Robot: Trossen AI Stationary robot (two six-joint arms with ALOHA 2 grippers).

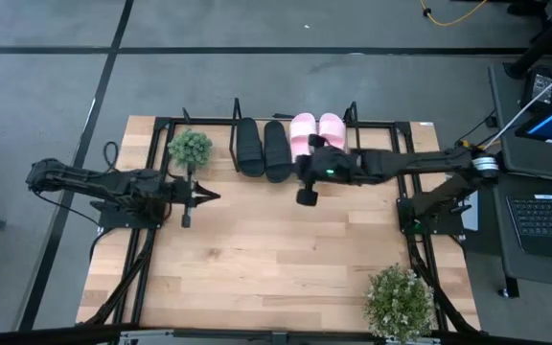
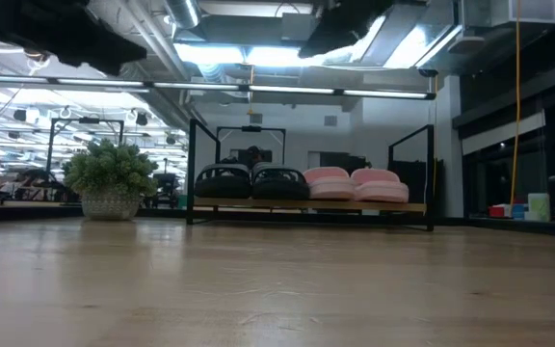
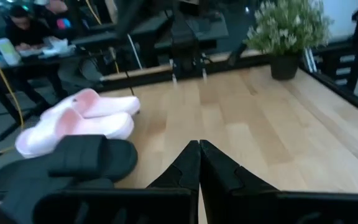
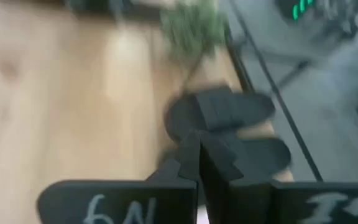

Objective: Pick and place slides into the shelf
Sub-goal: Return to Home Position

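Right gripper [image 4: 197, 146] outstretched beside slides [image 1: 303, 134], fingers [image 4: 188, 157] pressed together — left gripper [image 3: 199, 149] likewise

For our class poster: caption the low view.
Two black slides and two pink slides sit side by side on the shelf.

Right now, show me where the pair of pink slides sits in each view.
High view: pink slides at top centre, just right of the black slides.
Low view: pink slides right of centre, on the shelf.
Left wrist view: pink slides lying just beyond the black slides.
Right wrist view: not in it.
Shared landmark: the black slides, which show in all four views.
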